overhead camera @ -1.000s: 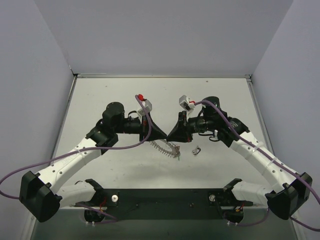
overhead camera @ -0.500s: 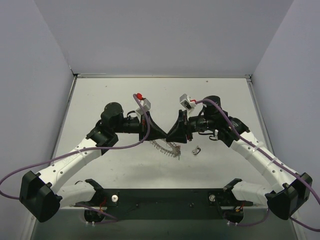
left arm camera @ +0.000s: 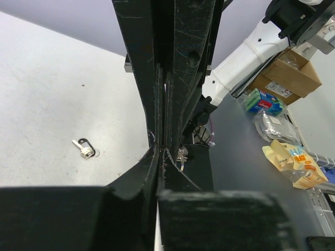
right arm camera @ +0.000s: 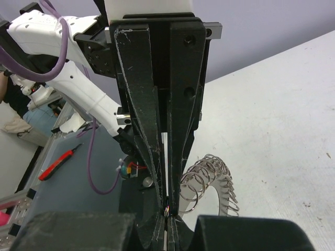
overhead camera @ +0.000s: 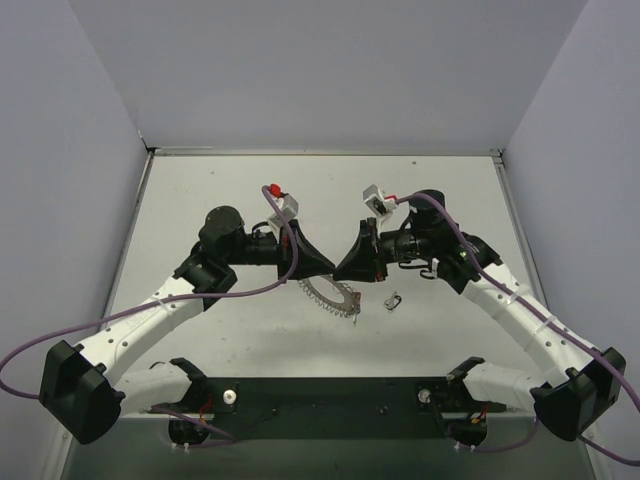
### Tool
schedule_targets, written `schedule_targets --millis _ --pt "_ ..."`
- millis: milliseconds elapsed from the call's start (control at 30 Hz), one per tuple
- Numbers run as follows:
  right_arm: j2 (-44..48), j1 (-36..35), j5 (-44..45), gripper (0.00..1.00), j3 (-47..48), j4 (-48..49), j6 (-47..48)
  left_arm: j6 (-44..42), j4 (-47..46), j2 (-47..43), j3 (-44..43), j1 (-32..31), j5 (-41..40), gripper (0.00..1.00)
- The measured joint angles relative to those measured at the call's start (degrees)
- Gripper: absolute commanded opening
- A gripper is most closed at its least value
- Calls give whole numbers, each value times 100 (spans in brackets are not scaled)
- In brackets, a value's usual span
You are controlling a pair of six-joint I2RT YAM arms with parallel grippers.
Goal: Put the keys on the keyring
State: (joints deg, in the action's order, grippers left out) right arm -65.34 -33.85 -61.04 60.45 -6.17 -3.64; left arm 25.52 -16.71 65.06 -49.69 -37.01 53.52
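- Nearest you, past the table's 6 o'clock edge, the wrist views show a cardboard box (left arm camera: pixel 290 78), a green packet (left arm camera: pixel 261 101) and a red-handled tool (right arm camera: pixel 60 163). None of them touches the work.
- The black base plate (overhead camera: pixel 330 400) spans the near edge between the two arm bases.
- A loose key (overhead camera: pixel 394 300) lies flat on the table (overhead camera: pixel 200 200) at about 4 o'clock from where the fingertips meet, apart from the loop.
- The keyring (overhead camera: pixel 328 296) sags in an arc at 6 o'clock below the tips. You cannot tell whether its low end touches the table.
- Your right gripper (overhead camera: pixel 344 268) has its jaws squeezed to a sliver on the keyring. The coils spring out just beside its tips, and there is a small reddish glint in the pinch.
- Your left gripper (overhead camera: pixel 326 265) has its jaws pressed together. Its own fingers hide what, if anything, it grips.
- The two grippers meet tip to tip and cover the top of the loop from above.
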Motion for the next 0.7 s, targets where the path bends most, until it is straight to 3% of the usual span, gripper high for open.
schedule_targets --millis 67,200,433,700 --pt "11 22 -4 0 -4 66 -55 9 -48 0 0 0 -76 42" --pt "118 55 -11 0 -109 267 -155 -26 -26 -7 9 33 -382 60" --pt "457 57 315 0 -603 1047 -236 -11 -26 -247 37 31 -815 72" --pt "660 87 1064 0 -1462 1991 -240 -7 -48 -892 37 63 -1147 76"
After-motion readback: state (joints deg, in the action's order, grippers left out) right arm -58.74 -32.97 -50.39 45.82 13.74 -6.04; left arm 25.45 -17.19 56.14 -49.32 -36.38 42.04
